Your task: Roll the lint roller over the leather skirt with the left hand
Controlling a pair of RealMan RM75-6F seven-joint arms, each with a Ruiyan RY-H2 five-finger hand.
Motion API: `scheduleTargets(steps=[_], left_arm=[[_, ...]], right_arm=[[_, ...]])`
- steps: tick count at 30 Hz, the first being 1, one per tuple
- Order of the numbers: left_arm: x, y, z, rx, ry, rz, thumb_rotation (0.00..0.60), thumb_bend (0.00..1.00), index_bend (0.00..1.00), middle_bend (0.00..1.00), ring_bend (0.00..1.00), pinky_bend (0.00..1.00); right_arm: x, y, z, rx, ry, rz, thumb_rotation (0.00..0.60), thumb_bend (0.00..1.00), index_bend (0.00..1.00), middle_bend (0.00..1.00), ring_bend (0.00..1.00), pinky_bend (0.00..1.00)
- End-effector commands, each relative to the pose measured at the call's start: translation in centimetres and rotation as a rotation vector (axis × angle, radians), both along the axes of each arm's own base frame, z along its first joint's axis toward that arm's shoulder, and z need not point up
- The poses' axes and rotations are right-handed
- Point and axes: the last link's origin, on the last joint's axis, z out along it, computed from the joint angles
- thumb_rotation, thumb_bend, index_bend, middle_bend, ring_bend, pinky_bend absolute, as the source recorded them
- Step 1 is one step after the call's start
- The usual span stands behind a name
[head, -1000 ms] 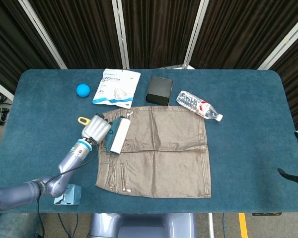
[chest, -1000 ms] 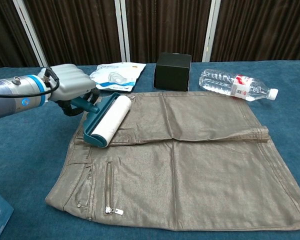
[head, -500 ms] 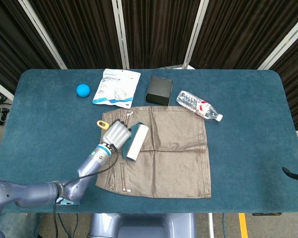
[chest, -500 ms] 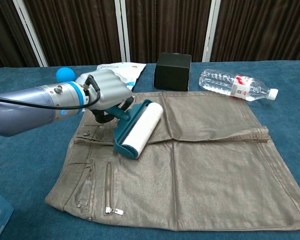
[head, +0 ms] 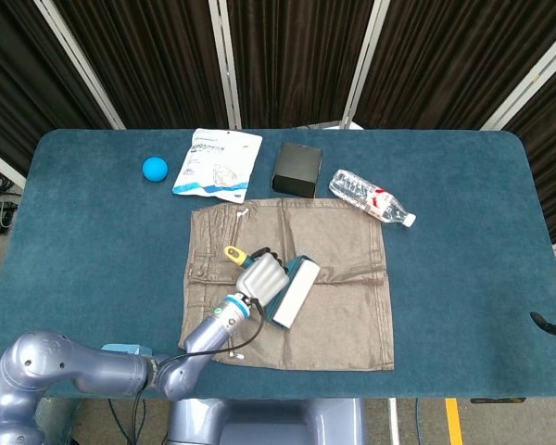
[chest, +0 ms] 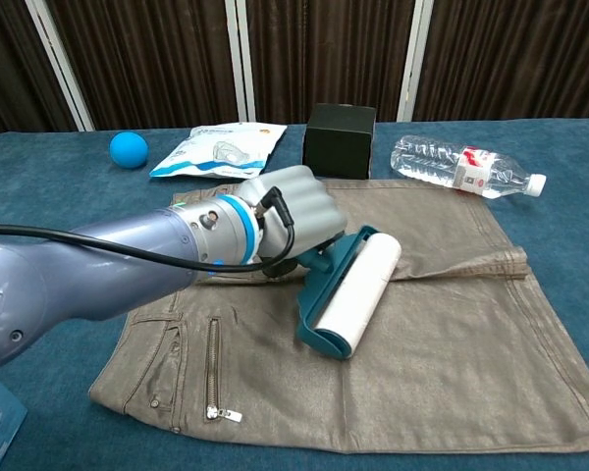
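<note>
A grey-brown leather skirt lies flat on the blue table, waistband to the left. My left hand grips the teal handle of a lint roller. The white roll lies on the middle of the skirt, running diagonally. A yellow tip of the handle sticks out behind the hand in the head view. Neither view shows the right hand; only a dark tip shows at the right edge of the head view.
Along the far side of the table lie a blue ball, a white pouch, a black box and a plastic water bottle. A light-blue object sits at the front left edge.
My left hand has carried the roller rightward across the skirt, from its left waistband edge to its middle. The right hand has slipped out of the head view.
</note>
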Motion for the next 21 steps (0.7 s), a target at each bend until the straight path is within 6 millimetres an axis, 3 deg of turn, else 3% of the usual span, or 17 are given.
scheduleTargets(steps=[1,6,10,15,17,21], left_arm=[[0.5,-0.4,-0.5,-0.006,0.006,-0.005,0.600,0.69,0.62,0.52,0.41,0.47],[0.0,-0.3,-0.5,0.009,0.038,-0.002,0.600,0.69,0.63,0.52,0.41,0.47],[-1.5,0.7,0.6,0.044,0.056,0.026,0.600,0.69,0.63,0.52,0.41,0.47],[-4.4,2.4,2.9,0.088,0.070,0.100,0.600,0.70,0.63,0.52,0.41,0.47],[-7.0,3.7,4.8,0.148,0.103,0.145,0.600,0.70,0.63,0.52,0.41,0.47],[-9.5,4.9,6.6,0.183,0.139,0.167,0.600,0.70,0.63,0.52,0.41,0.47]], right_arm=[[0.0,0.0,0.0,-0.001,0.000,-0.001,0.600,0.00,0.00,0.00,0.00,0.00],[-0.1,0.1,0.2,-0.006,-0.002,-0.001,0.600,0.00,0.00,0.00,0.00,0.00],[0.0,0.2,0.2,-0.005,0.001,0.001,0.600,0.00,0.00,0.00,0.00,0.00],[0.1,0.2,0.1,-0.005,0.000,0.005,0.600,0.00,0.00,0.00,0.00,0.00],[0.3,0.2,-0.1,0.003,0.001,0.008,0.600,0.00,0.00,0.00,0.00,0.00],[0.5,0.2,-0.4,0.011,0.009,0.014,0.600,0.00,0.00,0.00,0.00,0.00]])
